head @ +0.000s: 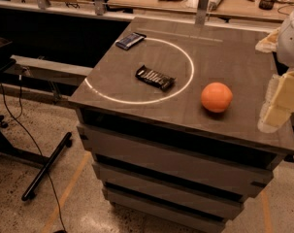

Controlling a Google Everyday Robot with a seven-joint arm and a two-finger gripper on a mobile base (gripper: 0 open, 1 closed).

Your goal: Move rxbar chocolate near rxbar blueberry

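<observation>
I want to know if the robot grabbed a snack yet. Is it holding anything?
Nothing is held. The gripper is at the right edge of the table; the black bar, blue bar and orange lie on it.

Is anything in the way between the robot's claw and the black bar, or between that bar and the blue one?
An orange sits on the table roughly between the gripper, at the right edge, and the rxbar chocolate. From that bar to the rxbar blueberry nothing visible stands in the way.
</observation>
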